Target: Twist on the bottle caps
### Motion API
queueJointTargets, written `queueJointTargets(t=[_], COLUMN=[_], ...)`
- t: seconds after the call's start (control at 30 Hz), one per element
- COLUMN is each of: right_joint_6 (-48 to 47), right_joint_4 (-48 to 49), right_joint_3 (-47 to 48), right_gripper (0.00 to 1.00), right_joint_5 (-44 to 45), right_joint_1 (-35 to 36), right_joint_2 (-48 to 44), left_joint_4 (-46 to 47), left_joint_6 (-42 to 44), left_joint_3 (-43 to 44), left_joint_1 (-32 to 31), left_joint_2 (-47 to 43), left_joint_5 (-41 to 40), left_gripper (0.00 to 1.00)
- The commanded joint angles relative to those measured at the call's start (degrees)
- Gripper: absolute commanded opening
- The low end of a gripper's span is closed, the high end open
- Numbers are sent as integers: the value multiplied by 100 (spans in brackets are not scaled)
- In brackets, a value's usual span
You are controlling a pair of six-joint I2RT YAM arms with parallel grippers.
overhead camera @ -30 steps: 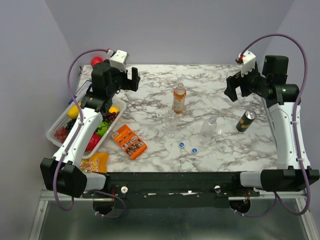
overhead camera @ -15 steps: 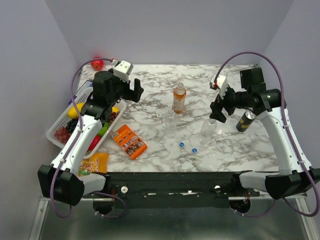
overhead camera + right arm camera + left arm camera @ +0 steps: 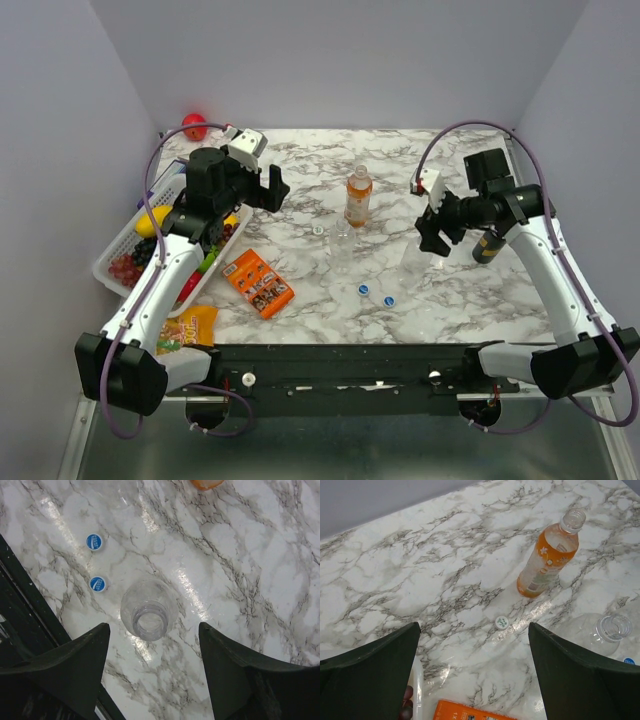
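The orange bottle (image 3: 358,196) (image 3: 547,560) stands uncapped at mid-table. One clear bottle (image 3: 341,243) (image 3: 610,630) stands just in front of it. A second clear bottle (image 3: 413,258) (image 3: 148,615) stands further right, its mouth open. Two blue caps (image 3: 364,290) (image 3: 388,300) (image 3: 93,541) (image 3: 98,583) lie near the front edge, and a whitish cap (image 3: 318,230) (image 3: 501,622) lies left of the bottles. My right gripper (image 3: 432,232) (image 3: 154,647) hovers open just above the second clear bottle, holding nothing. Further left and higher, my left gripper (image 3: 272,185) (image 3: 474,647) is open and empty.
A dark can (image 3: 490,245) lies behind the right arm. A white basket (image 3: 108,262) of fruit sits at the left edge. An orange packet (image 3: 258,283) (image 3: 470,711) lies by it, a yellow packet (image 3: 190,325) at the front left, a red ball (image 3: 194,126) at the back.
The right arm has swung from the back right corner forward and left, down over the right clear bottle. The left arm has shifted slightly to the right.
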Motion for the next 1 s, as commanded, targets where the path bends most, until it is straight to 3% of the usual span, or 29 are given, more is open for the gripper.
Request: queueJointTargets(t=[0.0, 0.33, 0.53, 0.57, 0.63, 0.77, 0.97], right_joint_6=[1, 71, 80, 45, 45, -148, -148], right_joint_4=[143, 275, 108, 39, -50, -594, -1884], right_joint_3=[-203, -186, -151, -151, -107, 288, 1781], right_gripper=[78, 61, 32, 22, 17, 8, 2], right_joint_5=[276, 321, 295, 260, 207, -57, -574], right_joint_1=[107, 204, 239, 248, 248, 248, 397], right_joint_2=[24, 261, 288, 236, 183, -10, 112], left_joint_4=[69, 43, -396, -484, -747, -898, 42], left_joint_6=[-71, 8, 666, 1024, 1378, 1651, 1546], left_joint_3=[107, 55, 2, -50, -165, -655, -2016], left_joint_1=[-11, -11, -222, -362, -511, -995, -1855], left_joint_2=[103, 95, 68, 59, -28, -344, -1556], left_joint_5=[221, 318, 362, 336, 336, 545, 811], left_gripper=[99, 99, 99, 99, 99, 99, 99])
